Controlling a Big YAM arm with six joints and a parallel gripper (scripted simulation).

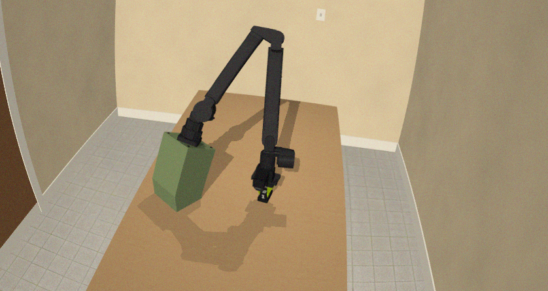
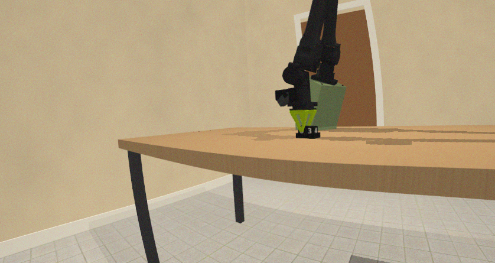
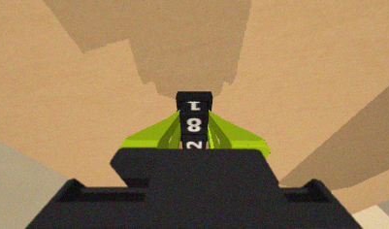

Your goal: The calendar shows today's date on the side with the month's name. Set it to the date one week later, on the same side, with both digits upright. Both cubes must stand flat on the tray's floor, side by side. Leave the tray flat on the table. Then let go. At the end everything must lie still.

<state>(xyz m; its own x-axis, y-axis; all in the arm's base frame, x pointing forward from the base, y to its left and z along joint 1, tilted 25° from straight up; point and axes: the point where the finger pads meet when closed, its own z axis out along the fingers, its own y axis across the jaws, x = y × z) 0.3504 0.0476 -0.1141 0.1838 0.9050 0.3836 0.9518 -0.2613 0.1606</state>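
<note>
The small black tray (image 1: pixel 262 201) (image 2: pixel 311 136) (image 3: pixel 194 95) stands flat on the table with two black cubes side by side in it. The front cube (image 1: pixel 263 196) (image 3: pixel 194 125) shows an 8 on top and a 1 on its end face. The rear cube (image 2: pixel 309 130) (image 3: pixel 194 145) shows a 2 on top, turned sideways in the wrist view, and a 3 on its side. My gripper (image 1: pixel 265 192) (image 2: pixel 302 131) (image 3: pixel 194 114) points down, its green fingers shut on the front cube from both sides. One finger covers that cube's side face. No month name is readable.
The arm's green base block (image 1: pixel 180 174) (image 2: pixel 329 105) stands on the wooden table (image 1: pixel 307 250) (image 2: pixel 225 146), to the left of the tray in the top view. The arm's shadows fall across the table around the tray.
</note>
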